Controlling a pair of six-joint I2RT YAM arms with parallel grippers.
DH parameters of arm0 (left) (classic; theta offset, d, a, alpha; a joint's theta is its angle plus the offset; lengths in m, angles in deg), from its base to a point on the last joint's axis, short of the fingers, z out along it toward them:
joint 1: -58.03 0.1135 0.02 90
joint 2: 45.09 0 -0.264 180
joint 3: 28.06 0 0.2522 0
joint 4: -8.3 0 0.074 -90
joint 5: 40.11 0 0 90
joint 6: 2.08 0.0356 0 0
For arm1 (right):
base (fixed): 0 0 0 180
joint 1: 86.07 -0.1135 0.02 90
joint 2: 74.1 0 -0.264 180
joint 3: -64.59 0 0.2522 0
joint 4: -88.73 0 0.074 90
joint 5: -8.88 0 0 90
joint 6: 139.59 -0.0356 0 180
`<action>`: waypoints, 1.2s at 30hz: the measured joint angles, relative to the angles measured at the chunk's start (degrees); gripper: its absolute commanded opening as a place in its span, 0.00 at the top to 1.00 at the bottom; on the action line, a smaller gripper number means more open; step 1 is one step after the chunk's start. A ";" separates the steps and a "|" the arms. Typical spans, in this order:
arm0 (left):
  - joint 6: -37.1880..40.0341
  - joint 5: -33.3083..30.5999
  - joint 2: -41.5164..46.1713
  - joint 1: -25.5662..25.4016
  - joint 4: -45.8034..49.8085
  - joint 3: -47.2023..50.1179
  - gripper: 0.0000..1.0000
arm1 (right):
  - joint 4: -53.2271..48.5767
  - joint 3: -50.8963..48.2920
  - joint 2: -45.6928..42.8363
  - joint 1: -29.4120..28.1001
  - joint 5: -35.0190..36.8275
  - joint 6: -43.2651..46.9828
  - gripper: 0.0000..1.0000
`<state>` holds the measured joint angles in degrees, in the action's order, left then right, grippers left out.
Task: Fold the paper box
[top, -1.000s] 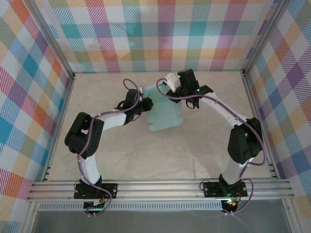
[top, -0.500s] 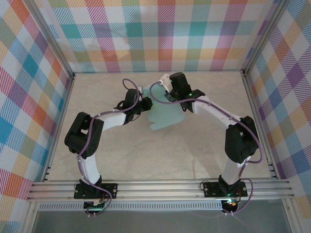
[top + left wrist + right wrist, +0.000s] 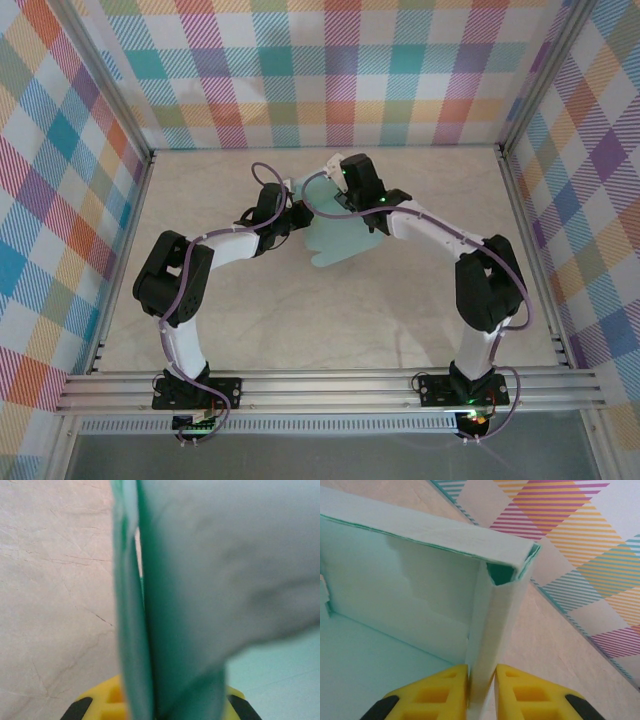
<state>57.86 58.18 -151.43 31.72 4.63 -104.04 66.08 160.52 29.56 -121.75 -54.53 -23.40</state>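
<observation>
The paper box [image 3: 342,243] lies on the table [image 3: 250,320] towards the far middle, a pale mint sheet partly raised into walls, and both arms reach inward to it from either side. The left claw [image 3: 297,216] meets the box at its left edge. In the left wrist view that claw [image 3: 155,711] shows its yellow fingers [image 3: 97,707] at the bottom with doubled, upright layers of the card [image 3: 200,580] standing between them and filling the gap, so it appears clamped on the box, though the picture is very blurred at that range. The right claw [image 3: 335,198] sits at the far edge of the box. In the right wrist view it [image 3: 481,692] is still part open around an upright side wall of the box [image 3: 410,580], with a yellow finger [image 3: 435,690] at each face of the wall. That wall joins a second raised wall at a corner, where a small folded pocket of darker green shows. The box floor lies flat to the left of the wall between the fingers. The plaid enclosure wall [image 3: 580,540] rises behind the corner.
</observation>
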 measured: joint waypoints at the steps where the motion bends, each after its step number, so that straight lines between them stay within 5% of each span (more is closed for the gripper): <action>1: 0.00 0.00 0.00 0.00 0.00 0.00 1.00 | 0.24 0.00 0.24 0.00 0.48 0.13 0.79; 7: 0.02 0.04 0.00 0.00 0.00 0.00 1.00 | 1.66 0.15 1.42 -0.72 3.63 1.57 0.77; 16: -0.20 0.22 0.00 0.00 -0.02 0.00 1.00 | 4.07 0.74 2.54 -1.20 7.48 2.25 1.00; 22: -0.55 0.15 -0.02 0.00 -0.07 0.00 1.00 | 5.88 0.79 3.43 -2.25 10.40 3.28 1.00; 24: -0.59 0.11 -0.09 0.00 -0.02 0.00 1.00 | 6.29 0.79 3.67 -2.36 10.93 3.23 0.85; 27: -0.57 0.20 -0.09 0.00 -0.20 0.00 1.00 | 6.25 0.79 3.67 -2.38 11.10 3.13 0.75; 32: -0.55 0.28 -0.09 0.00 -0.44 -0.09 1.00 | 6.03 0.81 3.91 -2.38 10.84 2.29 0.73; 36: -0.55 0.24 -0.09 0.00 -0.20 -0.09 1.00 | 5.88 1.03 4.02 -2.34 10.91 1.53 0.82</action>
<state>57.31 58.42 -151.52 31.72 4.43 -104.12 71.96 161.55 33.58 -124.09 -43.63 -21.87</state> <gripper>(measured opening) 0.066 0.216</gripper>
